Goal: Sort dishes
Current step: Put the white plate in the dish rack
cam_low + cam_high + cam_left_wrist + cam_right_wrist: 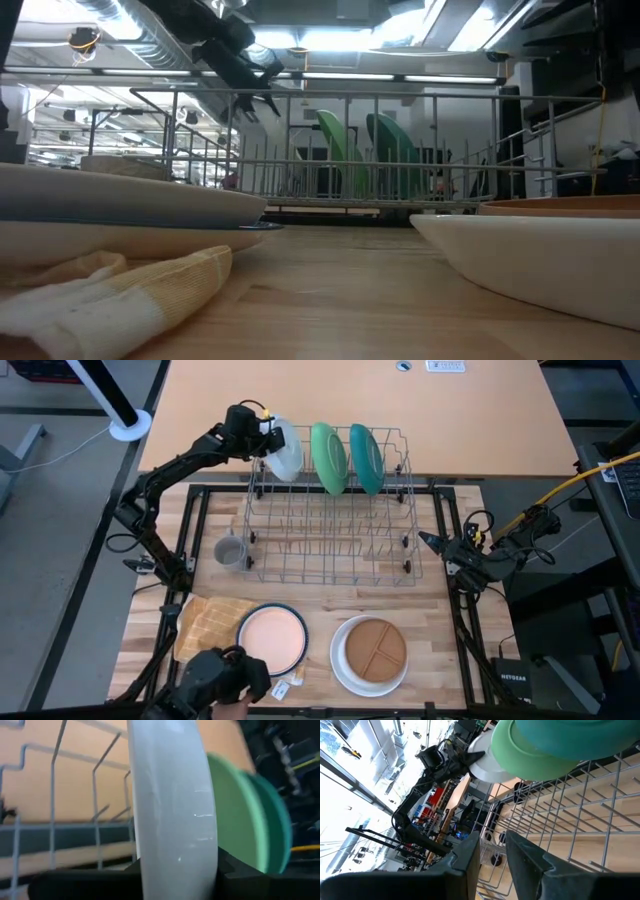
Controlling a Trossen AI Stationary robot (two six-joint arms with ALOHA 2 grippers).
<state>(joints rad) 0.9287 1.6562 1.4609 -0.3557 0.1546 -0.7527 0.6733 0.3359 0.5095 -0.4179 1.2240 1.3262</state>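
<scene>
My left gripper (pixel 268 436) is at the grey wire rack's (pixel 330 560) far-left corner, shut on a white plate (pixel 284 448) that stands on edge. To the right of it, a green plate (pixel 328 457) and a teal plate (pixel 366 457) stand upright in the rack's far slots. A grey mug (pixel 230 550) sits on the table left of the rack. A peach plate on a dark-rimmed plate (pixel 272 638) and a brown plate in a white bowl (pixel 370 653) lie near the table's near edge. My right gripper (pixel 428 542) waits at the rack's right side, narrowly open. My left gripper pinches the white plate's rim (pixel 172 870) between its two fingers, one finger (pixel 132 870) on each face. It comes from the table's left, slanting down. The plate stands on edge, nearly upright, over the rack's far-left slots. Whether its lower edge rests in the rack, I cannot tell.
A yellow-orange checked cloth (pixel 205 625) lies at the near left, beside the peach plate. A dark object (pixel 215 675) and a small tag (pixel 283 688) sit at the near edge. The rack's near rows are empty wire. Cables (pixel 530 525) run off the table's right side.
</scene>
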